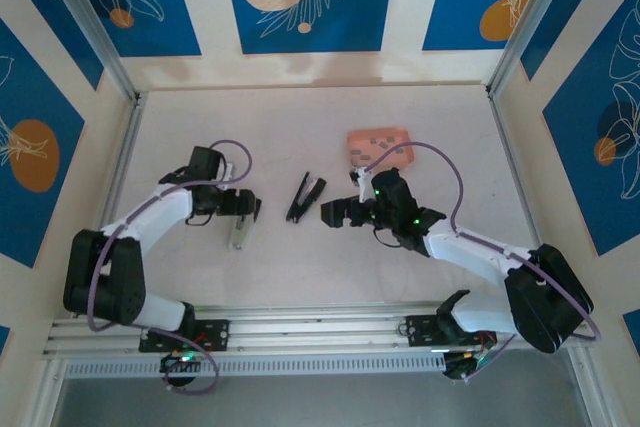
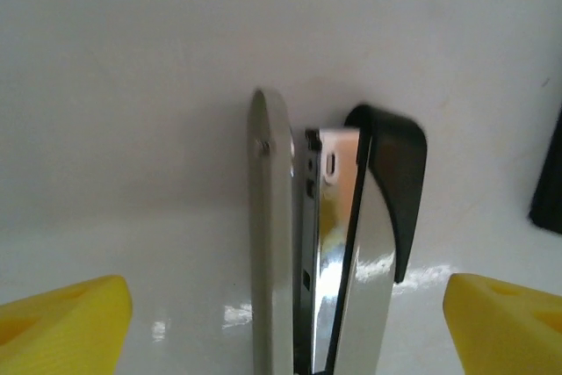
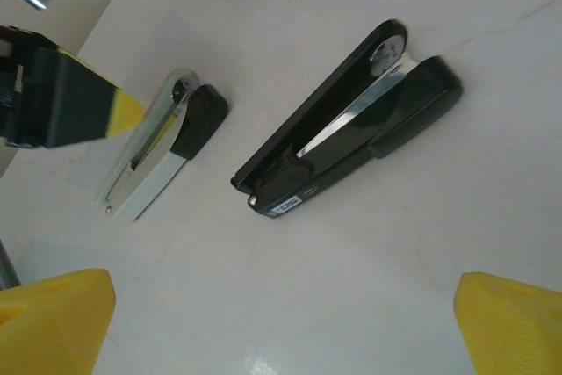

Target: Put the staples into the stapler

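Top view first: the staples (image 1: 375,142) sit on the pink tray (image 1: 400,157), just beyond my right gripper (image 1: 332,213) and well apart from my left gripper (image 1: 245,209), so the right arm is nearer. The black stapler (image 1: 305,197) lies between the two grippers.

Left wrist: the jaws are spread wide and hold nothing. The silver stapler (image 2: 303,243) lies between the yellow fingertips (image 2: 61,322), its top hinged open, with its long axis running straight away from me.

Right wrist: the jaws are wide and empty here too. The black stapler (image 3: 347,125) lies ahead, set diagonally, with the silver one (image 3: 162,142) beside it.
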